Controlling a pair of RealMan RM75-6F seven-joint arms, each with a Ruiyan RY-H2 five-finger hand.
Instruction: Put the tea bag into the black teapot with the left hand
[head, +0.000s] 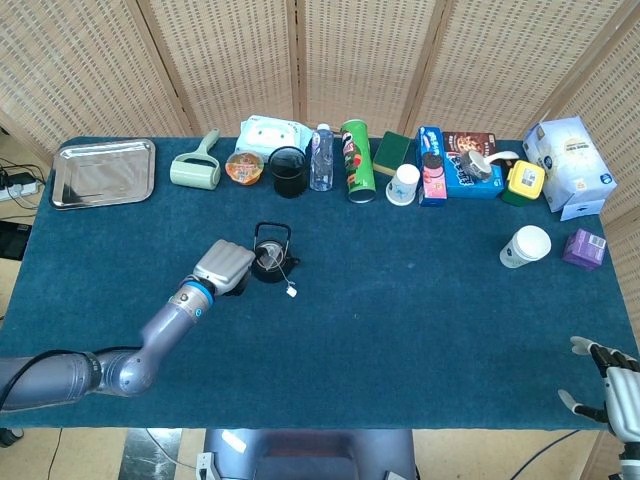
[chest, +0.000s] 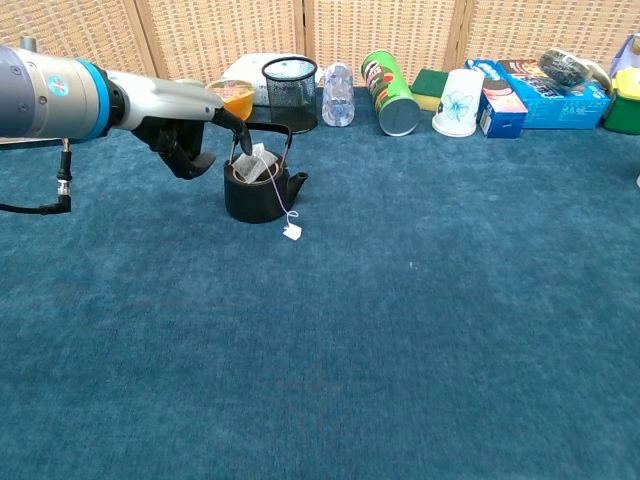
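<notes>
The table (head: 400, 300) is covered in blue cloth, with a row of boxes, cups and bottles along its far edge. The left hand (head: 224, 267) reaches in from the near left, fingers apart and holding nothing; in the chest view one dark fingertip (chest: 240, 130) sits right at the teapot's handle, though contact cannot be judged. The teapot (chest: 260, 185) stands upright left of the table's centre, lid off, handle raised, spout pointing right in the chest view. The tea bag (chest: 256, 163) sits in the teapot's opening, partly sticking out above the rim and tilted. Its string hangs over the rim on the spout side down to the tag (chest: 292, 232) on the cloth just in front. The right hand (head: 612, 379) shows at the near right corner, fingers spread, empty.
</notes>
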